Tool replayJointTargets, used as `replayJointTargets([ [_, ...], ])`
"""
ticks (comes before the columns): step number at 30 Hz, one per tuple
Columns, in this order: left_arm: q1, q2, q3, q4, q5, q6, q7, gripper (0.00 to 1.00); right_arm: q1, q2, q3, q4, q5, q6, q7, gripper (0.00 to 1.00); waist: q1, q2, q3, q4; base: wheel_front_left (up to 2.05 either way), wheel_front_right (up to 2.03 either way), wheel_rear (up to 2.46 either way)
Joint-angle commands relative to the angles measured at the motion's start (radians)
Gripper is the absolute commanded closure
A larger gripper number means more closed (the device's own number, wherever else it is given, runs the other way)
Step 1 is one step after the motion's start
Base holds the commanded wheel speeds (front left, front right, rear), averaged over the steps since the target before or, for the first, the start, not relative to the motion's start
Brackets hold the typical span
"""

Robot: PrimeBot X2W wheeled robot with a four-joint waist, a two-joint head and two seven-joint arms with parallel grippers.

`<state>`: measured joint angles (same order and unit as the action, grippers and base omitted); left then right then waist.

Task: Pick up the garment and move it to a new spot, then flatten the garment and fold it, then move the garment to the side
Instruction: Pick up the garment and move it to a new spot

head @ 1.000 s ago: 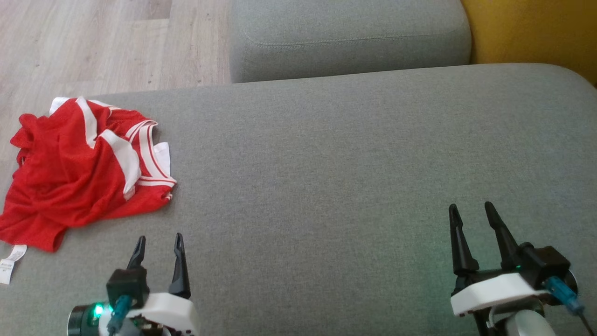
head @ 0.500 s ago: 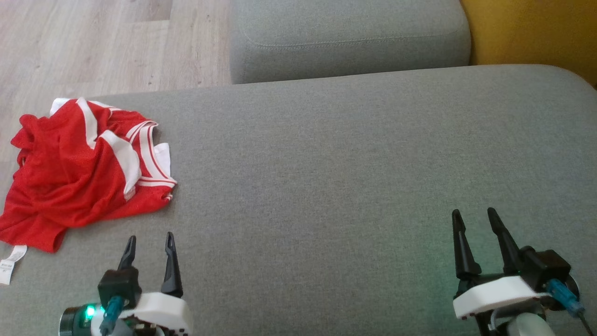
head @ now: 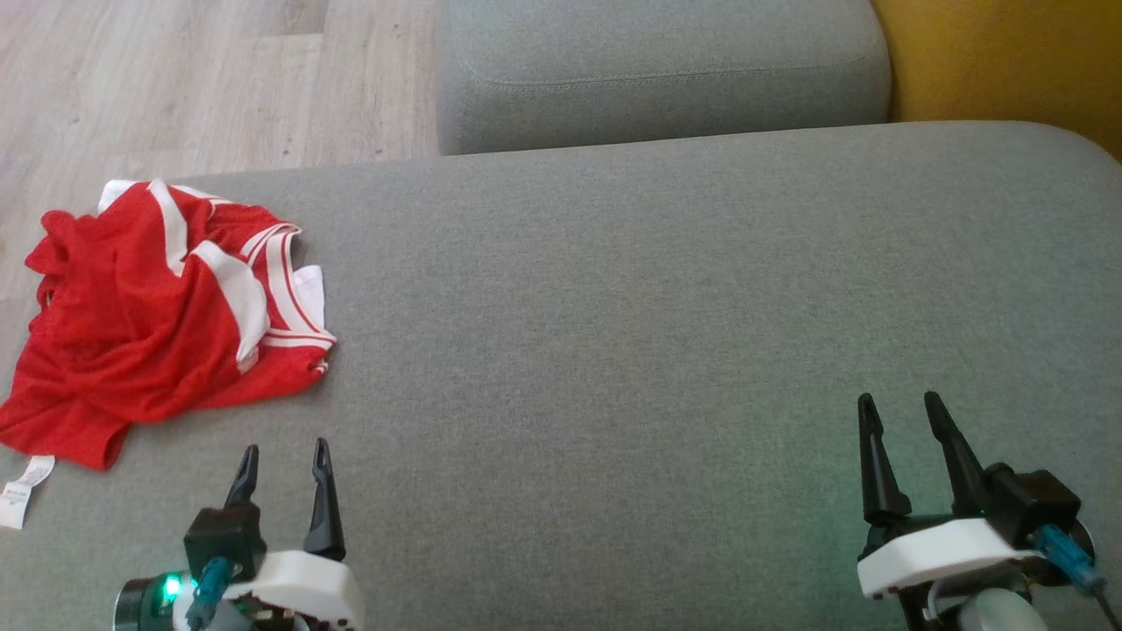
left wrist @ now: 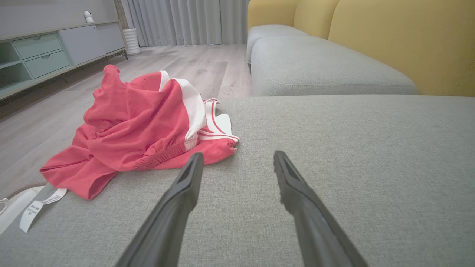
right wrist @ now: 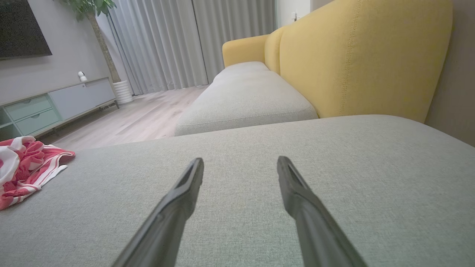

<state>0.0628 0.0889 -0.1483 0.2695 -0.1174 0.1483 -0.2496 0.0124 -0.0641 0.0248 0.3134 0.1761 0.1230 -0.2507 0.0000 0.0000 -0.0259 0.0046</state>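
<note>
A crumpled red garment (head: 131, 324) with white stripes lies at the far left of the grey cushion (head: 657, 307), its white label (head: 19, 495) trailing off the near corner. My left gripper (head: 285, 451) is open and empty, just below and to the right of the garment, a short gap from its hem. In the left wrist view the garment (left wrist: 144, 126) sits ahead and to the left of my open left gripper (left wrist: 237, 157). Far off at the lower right, my right gripper (head: 898, 405) is open and empty, and its wrist view shows the garment (right wrist: 26, 167) at the left edge.
A second grey cushion (head: 657, 70) lies beyond the one I work on, with the yellow sofa back (head: 1008, 61) at the right. Wooden floor (head: 175, 79) runs along the left. A low cabinet (left wrist: 44, 52) stands across the room.
My left gripper has drawn back slightly toward me and to the left. The right gripper has dropped a little lower in view. The garment has stayed put apart from a small camera shift.
</note>
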Motion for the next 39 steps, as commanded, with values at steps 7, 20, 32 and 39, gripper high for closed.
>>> replayJointTargets([
  [7, -0.043, 0.0, 0.034, -0.025, 0.006, -0.007, -0.012, 0.0, -0.031, -0.012, 0.031, -0.045, -0.005, 0.008, -0.011, 0.0, 0.0, 0.0, 0.001, 0.069, 0.0, 0.0, 0.0],
  [20, -0.02, 0.004, 0.059, -0.04, 0.001, -0.003, -0.012, 0.0, -0.045, -0.005, 0.1, -0.059, 0.001, 0.008, -0.011, 0.0, 0.0, 0.0, -0.001, 0.332, 0.0, 0.0, 0.0],
  [32, -0.121, 0.021, 0.104, -0.104, -0.075, -0.047, 0.021, 0.0, -0.08, -0.035, 0.15, -0.103, 0.001, 0.008, -0.011, 0.0, 0.0, 0.0, 0.121, 0.318, 0.0, 0.0, 0.0],
  [39, -0.382, 0.084, 0.113, -0.104, -0.141, -0.127, 0.193, 0.0, -0.144, -0.094, 0.178, -0.156, 0.002, 0.008, -0.001, 0.0, 0.0, 0.0, 0.285, 0.275, 0.0, 0.0, 0.0],
])
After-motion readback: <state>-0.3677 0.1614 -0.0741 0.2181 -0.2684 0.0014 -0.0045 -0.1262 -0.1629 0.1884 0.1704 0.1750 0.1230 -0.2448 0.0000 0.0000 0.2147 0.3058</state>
